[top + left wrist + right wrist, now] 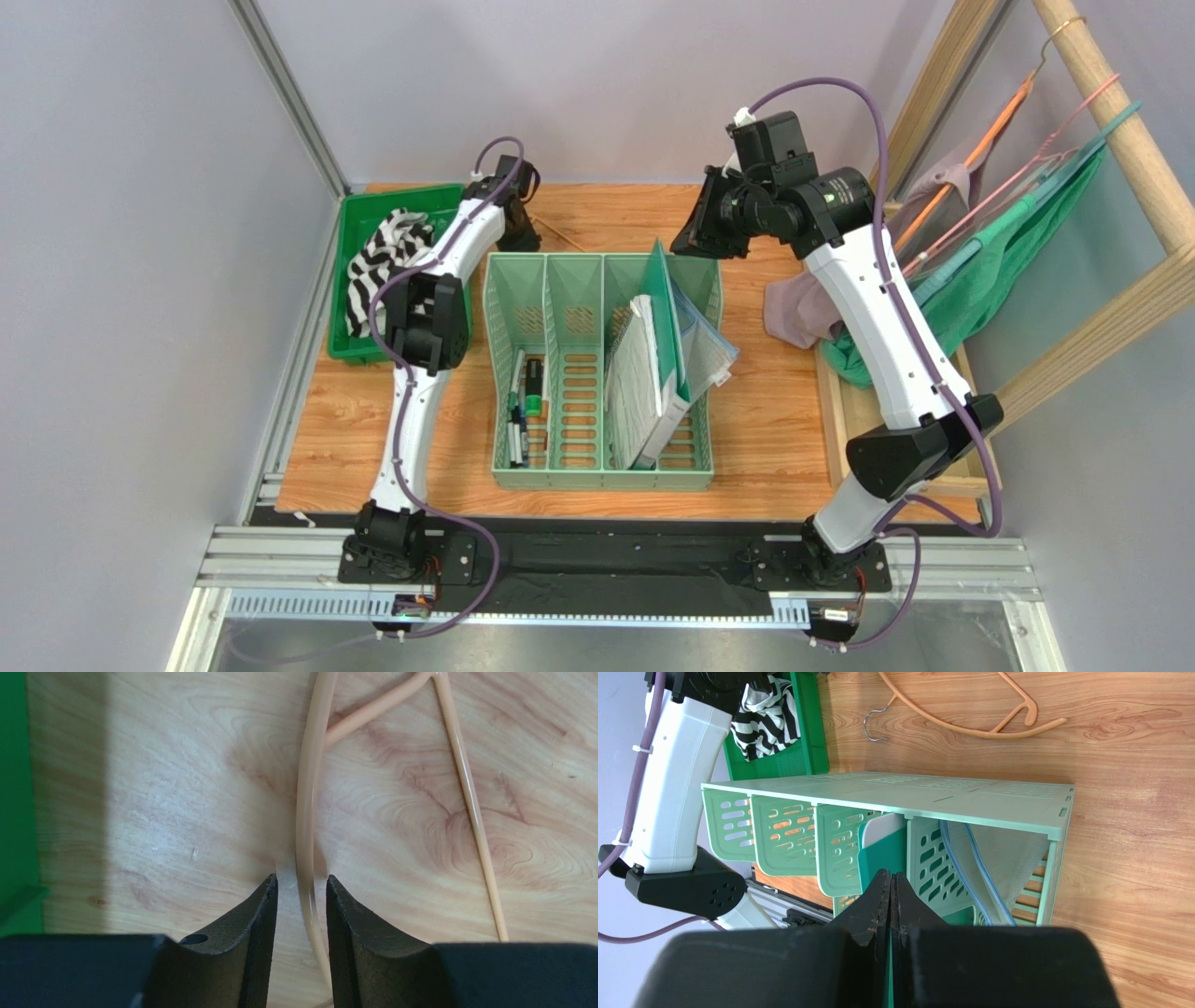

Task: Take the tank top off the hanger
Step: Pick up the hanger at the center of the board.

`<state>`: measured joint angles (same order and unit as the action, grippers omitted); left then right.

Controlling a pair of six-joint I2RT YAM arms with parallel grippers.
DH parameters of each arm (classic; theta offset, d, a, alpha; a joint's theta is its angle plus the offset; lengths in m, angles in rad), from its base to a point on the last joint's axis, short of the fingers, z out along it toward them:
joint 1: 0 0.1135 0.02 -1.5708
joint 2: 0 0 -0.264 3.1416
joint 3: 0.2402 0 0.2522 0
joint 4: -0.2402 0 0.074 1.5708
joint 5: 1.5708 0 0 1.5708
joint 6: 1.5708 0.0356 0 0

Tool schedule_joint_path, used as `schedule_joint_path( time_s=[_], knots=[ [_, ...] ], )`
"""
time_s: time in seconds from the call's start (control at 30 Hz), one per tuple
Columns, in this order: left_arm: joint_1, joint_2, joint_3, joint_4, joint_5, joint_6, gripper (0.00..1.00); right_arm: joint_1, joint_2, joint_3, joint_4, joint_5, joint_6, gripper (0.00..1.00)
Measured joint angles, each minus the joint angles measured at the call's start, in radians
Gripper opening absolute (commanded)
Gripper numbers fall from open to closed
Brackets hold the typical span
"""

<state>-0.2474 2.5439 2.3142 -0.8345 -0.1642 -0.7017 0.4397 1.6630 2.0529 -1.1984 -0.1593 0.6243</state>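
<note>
Hidden or cut off:
- Top view: the left arm lies across the tank top (376, 266), so only part of the heap shows. The left gripper's (300, 880) fingertips are behind its own wrist there.
- The hanger (304, 812) is a faint thin line in the top view, next to the left wrist. In the left wrist view only one arm, a brace and a thin straight rod of it show, and the hook is out of frame. In the right wrist view the upper edge cuts off its top.
- Right wrist view: the left arm and the frame edge crop the tank top. Straps and neckline can't be made out in any view.

Tank top:
- Black and white stripes, crumpled in a loose pile with no hanger in it.
- It sits inside the green bin (808, 738) at the far left corner of the table (772, 420).
- The hanger is bare: peach plastic with a metal hook, flat on the wood just right of the bin, behind the green organizer (603, 476).

Grippers:
- Left gripper is low over the table, fingers a little apart. The hanger's arm runs through the gap. There is space on both sides, so no pinch.
- Right gripper (891, 876) is up in the air above the organizer, fingers pressed together on nothing.

Rest:
- The wooden rack (1122, 126) on the right carries more hangers with a green garment (1010, 266) and a mauve one (800, 315). The right arm covers part of both.
</note>
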Motion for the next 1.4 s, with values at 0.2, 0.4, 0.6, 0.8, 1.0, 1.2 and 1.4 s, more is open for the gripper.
schedule_joint_path(
  time_s=[0.2,0.4,0.6,0.8,1.0,1.2,1.4],
  knots=[
    [0.0,0.031,0.053,-0.021,0.004,0.0,0.11,-0.007,-0.024,-0.012,0.012,-0.006,0.006,0.0],
    [0.0,0.037,0.066,-0.028,0.002,0.012,0.0,-0.019,-0.057,-0.012,0.015,-0.007,0.007,0.0],
    [-0.004,0.025,0.067,-0.032,-0.034,0.069,0.0,-0.026,-0.089,-0.032,0.025,-0.006,0.006,0.0],
    [0.01,-0.069,0.069,-0.039,-0.085,0.121,0.0,-0.032,-0.11,-0.053,0.045,-0.008,0.006,0.0],
    [0.029,-0.194,0.087,-0.028,-0.121,0.161,0.0,-0.033,-0.115,-0.083,0.069,-0.016,0.006,0.0],
    [0.034,-0.286,0.08,-0.028,-0.163,0.196,0.0,-0.034,-0.115,-0.095,0.083,-0.035,0.003,0.0],
    [0.034,-0.365,-0.01,-0.027,-0.203,0.224,0.0,-0.034,-0.108,-0.095,0.114,-0.061,0.003,0.0]
  ],
)
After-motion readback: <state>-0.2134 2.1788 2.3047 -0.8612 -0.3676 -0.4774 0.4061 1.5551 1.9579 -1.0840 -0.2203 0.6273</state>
